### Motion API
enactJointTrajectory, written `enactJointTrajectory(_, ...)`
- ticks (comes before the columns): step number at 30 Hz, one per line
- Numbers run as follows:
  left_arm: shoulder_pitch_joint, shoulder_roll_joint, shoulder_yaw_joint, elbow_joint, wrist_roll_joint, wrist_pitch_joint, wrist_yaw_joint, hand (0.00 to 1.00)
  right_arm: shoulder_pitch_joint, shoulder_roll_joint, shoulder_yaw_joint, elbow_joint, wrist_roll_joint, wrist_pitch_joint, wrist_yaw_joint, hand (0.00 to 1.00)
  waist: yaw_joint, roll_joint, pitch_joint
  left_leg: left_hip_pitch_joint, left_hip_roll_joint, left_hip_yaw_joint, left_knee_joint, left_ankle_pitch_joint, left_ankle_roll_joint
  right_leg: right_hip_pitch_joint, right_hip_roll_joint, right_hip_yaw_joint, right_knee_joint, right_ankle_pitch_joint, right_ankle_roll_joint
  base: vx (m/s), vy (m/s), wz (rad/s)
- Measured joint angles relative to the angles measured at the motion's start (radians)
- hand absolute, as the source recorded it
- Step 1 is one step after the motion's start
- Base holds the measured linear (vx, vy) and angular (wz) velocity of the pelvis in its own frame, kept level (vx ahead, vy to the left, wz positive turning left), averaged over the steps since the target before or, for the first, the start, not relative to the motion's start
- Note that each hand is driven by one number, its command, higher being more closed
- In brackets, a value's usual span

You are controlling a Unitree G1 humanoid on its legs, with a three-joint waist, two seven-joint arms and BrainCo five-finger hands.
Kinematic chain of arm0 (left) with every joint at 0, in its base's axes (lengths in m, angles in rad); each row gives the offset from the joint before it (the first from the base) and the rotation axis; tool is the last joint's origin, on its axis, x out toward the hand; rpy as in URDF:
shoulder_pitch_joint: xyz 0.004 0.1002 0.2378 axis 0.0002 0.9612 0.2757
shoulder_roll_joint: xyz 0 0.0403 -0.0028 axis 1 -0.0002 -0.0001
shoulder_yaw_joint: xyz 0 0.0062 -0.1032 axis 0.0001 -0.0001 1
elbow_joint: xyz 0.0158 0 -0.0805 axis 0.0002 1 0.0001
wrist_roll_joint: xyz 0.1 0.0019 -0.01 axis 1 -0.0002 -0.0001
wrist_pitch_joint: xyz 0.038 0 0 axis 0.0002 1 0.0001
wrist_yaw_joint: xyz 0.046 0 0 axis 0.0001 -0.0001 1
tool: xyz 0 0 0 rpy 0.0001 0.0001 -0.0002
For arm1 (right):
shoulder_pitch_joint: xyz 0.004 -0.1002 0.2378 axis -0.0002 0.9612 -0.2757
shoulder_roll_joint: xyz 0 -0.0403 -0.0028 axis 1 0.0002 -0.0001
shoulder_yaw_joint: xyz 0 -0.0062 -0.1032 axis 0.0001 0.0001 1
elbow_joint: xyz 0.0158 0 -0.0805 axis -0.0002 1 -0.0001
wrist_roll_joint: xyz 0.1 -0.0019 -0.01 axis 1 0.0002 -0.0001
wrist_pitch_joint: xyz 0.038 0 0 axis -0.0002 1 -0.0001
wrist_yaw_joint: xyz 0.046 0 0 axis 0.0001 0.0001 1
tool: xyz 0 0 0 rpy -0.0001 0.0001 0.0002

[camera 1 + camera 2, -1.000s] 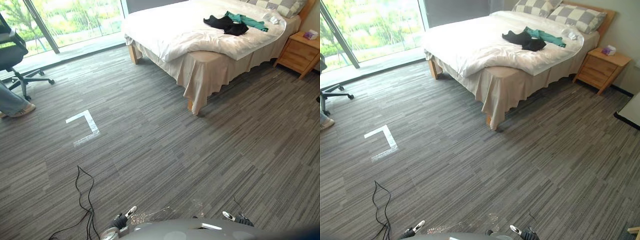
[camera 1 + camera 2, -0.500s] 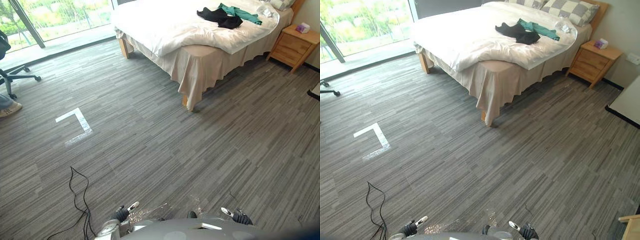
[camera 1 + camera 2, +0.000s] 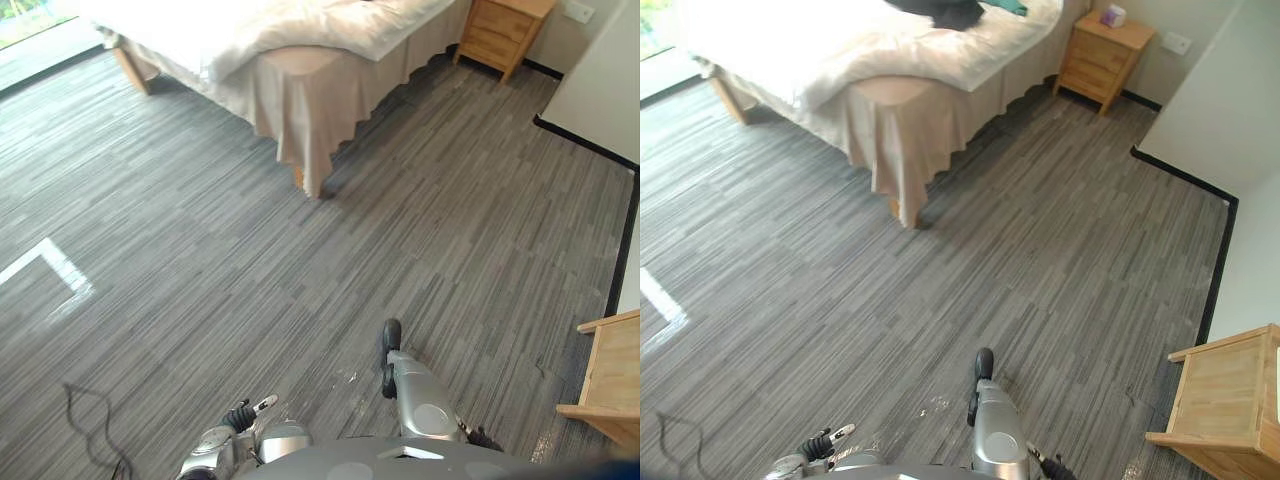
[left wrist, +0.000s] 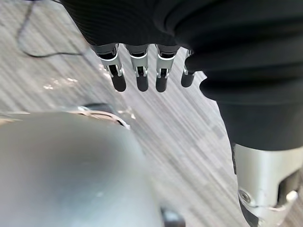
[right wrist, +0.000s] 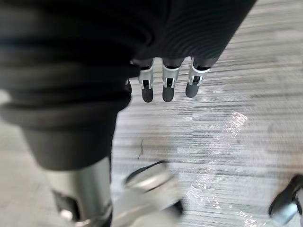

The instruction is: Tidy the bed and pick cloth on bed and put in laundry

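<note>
Clothes lie on the bed [image 3: 890, 110], up near its far side: a crumpled black garment [image 3: 940, 12] with a teal one [image 3: 1006, 5] touching it on the side toward the nightstand [image 3: 1102, 52]. Together they make a low heap whose long axis runs across the mattress, black end toward the bed's middle and teal end toward the nightstand; the upper part is cut off, so I can't tell their full shape. They rest on a soft, rumpled white duvet [image 3: 810, 55] that droops over the near corner, with a beige pleated skirt [image 3: 895, 150] hanging under it down to the floor.

The nightstand is light wood, boxy, with its drawers closed, and a small pale box [image 3: 1113, 15] sits on top. The floor [image 3: 1040, 250] is grey carpet in fine streaks, with a white tape mark [image 3: 48, 272] on it well away from the bed. Another light wooden piece of furniture [image 3: 1225, 400] stands at the robot's right, beside a white wall [image 3: 1210, 90] with a black skirting strip.

Both hands hang low by the robot, well apart from the bed. The left hand [image 4: 140, 75] has its fingers straight and side by side, holding nothing. The right hand [image 5: 168, 86] is the same, fingers straight and empty above the carpet
</note>
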Motion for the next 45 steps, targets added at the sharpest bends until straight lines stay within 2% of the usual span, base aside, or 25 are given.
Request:
enactJointTrajectory(1, 0.004, -0.012, 0.002, 0.009, 0.008, -0.002, -0.002, 0.00, 0.003, -0.009, -0.002, 0.001, -0.001, 0.000, -0.003, 0.00, -0.002, 0.026, -0.020, 0.002, 0.022, 0.009, 0.018, 0.009, 0.008, -0.032, 0.008, -0.019, 0.072, -0.014, -0.022, 0.51, -0.465, -0.51)
enactJointTrajectory(3, -0.003, -0.031, 0.006, 0.013, 0.015, -0.015, -0.002, 0.00, -0.019, -0.015, -0.012, 0.006, -0.010, -0.002, -0.003, 0.00, -0.008, 0.044, -0.040, -0.026, 0.077, -0.009, 0.134, 0.122, 0.041, -0.079, 0.047, -0.023, 0.211, -0.114, -0.118, 0.50, -0.506, -0.49)
enactJointTrajectory(4, -0.005, -0.029, 0.007, 0.012, 0.015, -0.017, -0.003, 0.00, -0.021, -0.019, -0.017, 0.005, -0.016, -0.002, -0.003, 0.00, -0.009, 0.050, -0.047, -0.043, 0.093, -0.022, 0.170, 0.164, 0.034, -0.078, 0.064, -0.024, 0.219, -0.137, -0.124, 0.52, -0.470, -0.42)
enactJointTrajectory(6, -0.001, -0.046, 0.019, 0.008, -0.008, -0.041, -0.001, 0.00, -0.042, -0.050, -0.011, 0.015, -0.073, -0.012, 0.004, 0.00, -0.002, 0.070, -0.049, -0.195, 0.166, -0.130, 0.507, 0.367, 0.012, 0.003, 0.164, -0.014, 0.138, -0.184, -0.160, 0.53, -0.359, -0.56)
enactJointTrajectory(7, 0.000, -0.056, 0.038, -0.009, -0.009, -0.056, 0.000, 0.00, -0.052, -0.064, -0.001, 0.021, -0.081, -0.015, 0.006, 0.00, 0.002, 0.078, -0.050, -0.261, 0.152, -0.189, 0.639, 0.356, 0.002, 0.039, 0.194, -0.004, 0.084, -0.183, -0.159, 0.60, -0.239, -0.74)
enactJointTrajectory(8, -0.001, -0.064, 0.060, -0.040, -0.010, -0.067, -0.002, 0.00, -0.082, -0.075, 0.011, 0.029, -0.101, -0.022, 0.008, 0.00, 0.008, 0.079, -0.047, -0.379, 0.087, -0.267, 0.859, 0.278, -0.003, 0.131, 0.235, 0.020, -0.033, -0.179, -0.159, 0.47, -0.120, -0.75)
enactJointTrajectory(10, -0.001, -0.058, 0.078, -0.063, -0.007, -0.082, -0.004, 0.00, -0.113, -0.070, 0.040, 0.030, -0.129, -0.033, 0.035, 0.00, 0.018, 0.046, -0.030, -0.495, -0.031, -0.273, 0.987, 0.154, 0.009, 0.275, 0.258, 0.066, -0.137, -0.168, -0.148, 0.38, -0.086, -0.60)
enactJointTrajectory(11, 0.004, -0.056, 0.078, -0.076, -0.008, -0.090, -0.007, 0.00, -0.121, -0.075, 0.048, 0.040, -0.152, -0.039, 0.057, 0.00, 0.035, 0.041, -0.026, -0.548, -0.082, -0.250, 0.944, 0.110, 0.027, 0.340, 0.262, 0.067, -0.158, -0.156, -0.132, 0.43, -0.121, -0.62)
enactJointTrajectory(12, 0.016, -0.060, 0.078, -0.090, -0.008, -0.102, -0.014, 0.00, -0.137, -0.081, 0.048, 0.041, -0.171, -0.040, 0.074, 0.00, 0.064, 0.045, -0.027, -0.581, -0.105, -0.198, 0.823, 0.086, 0.050, 0.393, 0.270, 0.085, -0.160, -0.175, -0.157, 0.43, -0.120, -0.74)
enactJointTrajectory(15, 0.029, -0.070, 0.092, -0.095, -0.008, -0.110, -0.016, 0.00, -0.161, -0.083, 0.051, 0.015, -0.214, -0.043, 0.098, 0.00, 0.093, 0.045, -0.024, -0.627, -0.121, -0.045, 0.433, 0.105, 0.095, 0.457, 0.266, 0.120, -0.173, -0.209, -0.190, 0.40, -0.056, -0.57)
enactJointTrajectory(17, 0.038, -0.073, 0.097, -0.095, -0.009, -0.108, -0.015, 0.00, -0.166, -0.087, 0.072, 0.000, -0.228, -0.046, 0.118, 0.00, 0.080, 0.045, -0.024, -0.633, -0.141, 0.127, 0.068, 0.231, 0.105, 0.536, 0.259, 0.101, -0.249, -0.224, -0.173, 0.47, 0.048, 0.20)
enactJointTrajectory(21, 0.032, -0.077, 0.095, -0.093, -0.060, -0.105, -0.011, 0.00, -0.164, -0.099, 0.104, -0.007, -0.227, -0.068, 0.123, 0.00, 0.082, 0.053, -0.028, -0.684, -0.137, 0.333, 0.033, 0.269, 0.144, 0.644, 0.239, -0.001, -0.296, -0.280, -0.096, 0.58, 0.141, 0.56)
enactJointTrajectory(23, 0.038, -0.090, 0.088, -0.090, -0.081, -0.098, 0.008, 0.00, -0.163, -0.106, 0.105, -0.008, -0.223, -0.080, 0.121, 0.00, 0.080, 0.069, -0.049, -0.673, -0.180, 0.370, 0.011, 0.290, 0.228, 0.653, 0.204, -0.068, -0.183, -0.347, 0.010, 0.66, 0.181, 0.82)
enactJointTrajectory(24, 0.045, -0.087, 0.087, -0.073, -0.082, -0.088, 0.017, 0.00, -0.170, -0.101, 0.104, -0.003, -0.224, -0.080, 0.121, 0.00, 0.081, 0.066, -0.061, -0.639, -0.212, 0.366, 0.002, 0.359, 0.325, 0.611, 0.154, -0.103, 0.004, -0.391, 0.078, 0.68, 0.213, 0.91)
enactJointTrajectory(25, 0.045, -0.079, 0.082, -0.067, -0.078, -0.081, 0.022, 0.00, -0.173, -0.097, 0.103, -0.002, -0.226, -0.080, 0.120, 0.00, 0.079, 0.061, -0.071, -0.619, -0.239, 0.353, -0.010, 0.353, 0.376, 0.575, 0.121, -0.107, 0.143, -0.396, 0.087, 0.79, 0.267, 1.12)
enactJointTrajectory(26, 0.043, -0.058, 0.067, -0.059, -0.063, -0.071, 0.021, 0.00, -0.176, -0.084, 0.097, -0.001, -0.226, -0.082, 0.120, 0.00, 0.071, 0.037, -0.084, -0.583, -0.303, 0.283, -0.025, 0.330, 0.400, 0.462, 0.045, -0.075, 0.430, -0.346, 0.087, 0.64, 0.200, 1.55)
enactJointTrajectory(27, 0.035, -0.045, 0.057, -0.058, -0.040, -0.068, 0.021, 0.00, -0.183, -0.066, 0.081, -0.003, -0.224, -0.089, 0.122, 0.00, 0.062, 0.021, -0.084, -0.539, -0.348, 0.206, -0.022, 0.296, 0.397, 0.397, 0.001, -0.053, 0.604, -0.344, 0.086, 0.75, 0.161, 1.73)
enactJointTrajectory(30, 0.030, -0.033, 0.001, -0.054, -0.024, -0.066, 0.024, 0.00, -0.196, -0.063, 0.069, -0.013, -0.190, -0.101, 0.121, 0.00, 0.039, 0.030, -0.076, -0.371, -0.373, 0.002, -0.030, 0.242, 0.367, 0.292, -0.027, -0.019, 0.675, -0.399, 0.057, 0.63, -0.003, 2.08)
enactJointTrajectory(34, 0.015, -0.035, -0.022, -0.051, -0.026, -0.062, 0.021, 0.00, -0.182, -0.037, 0.068, -0.060, -0.107, -0.119, 0.104, 0.00, 0.025, 0.042, -0.098, -0.263, -0.335, -0.244, -0.066, 0.192, 0.317, 0.117, 0.018, 0.143, 0.405, -0.395, 0.063, 0.59, -0.215, 2.09)
enactJointTrajectory(36, 0.033, -0.038, 0.032, -0.054, -0.027, -0.058, 0.021, 0.00, -0.176, -0.008, 0.071, -0.075, -0.088, -0.119, 0.089, 0.00, 0.031, 0.015, -0.113, -0.223, -0.320, -0.343, -0.050, 0.144, 0.272, 0.052, 0.025, 0.232, 0.174, -0.286, 0.043, 0.54, -0.322, 1.32)
enactJointTrajectory(37, 0.040, -0.040, 0.047, -0.057, -0.027, -0.058, 0.020, 0.00, -0.173, -0.005, 0.074, -0.075, -0.087, -0.119, 0.087, 0.00, 0.030, 0.008, -0.118, -0.217, -0.316, -0.347, -0.038, 0.127, 0.252, 0.047, 0.030, 0.243, 0.121, -0.240, 0.033, 0.56, -0.372, 1.07)
enactJointTrajectory(38, 0.053, -0.039, 0.080, -0.066, -0.027, -0.058, 0.019, 0.00, -0.159, 0.013, 0.085, -0.075, -0.087, -0.119, 0.085, 0.00, 0.030, -0.020, -0.134, -0.211, -0.316, -0.343, -0.007, 0.090, 0.211, 0.052, 0.038, 0.261, 0.034, -0.114, 0.011, 0.56, -0.380, 0.94)
enactJointTrajectory(39, 0.057, -0.066, 0.112, -0.063, -0.026, -0.055, 0.022, 0.00, -0.155, -0.001, 0.085, -0.074, -0.084, -0.118, 0.088, 0.00, 0.033, 0.004, -0.138, -0.194, -0.285, -0.340, 0.017, 0.051, 0.180, 0.064, 0.055, 0.235, 0.061, -0.076, 0.002, 0.54, -0.350, 0.80)
enactJointTrajectory(43, 0.064, -0.132, 0.160, -0.096, -0.027, -0.062, 0.017, 0.00, -0.167, -0.022, 0.093, -0.075, -0.037, -0.116, 0.090, 0.00, 0.056, 0.055, -0.159, -0.186, -0.194, -0.306, 0.038, 0.080, 0.097, 0.125, 0.104, 0.159, 0.043, -0.144, -0.044, 0.38, -0.286, 0.40)
enactJointTrajectory(45, 0.062, -0.142, 0.160, -0.104, -0.027, -0.070, 0.008, 0.00, -0.169, -0.016, 0.094, -0.073, -0.030, -0.110, 0.092, 0.00, 0.061, 0.047, -0.158, -0.188, -0.183, -0.293, 0.065, 0.118, 0.083, 0.164, 0.110, 0.142, 0.016, -0.153, -0.049, 0.32, -0.289, 0.36)
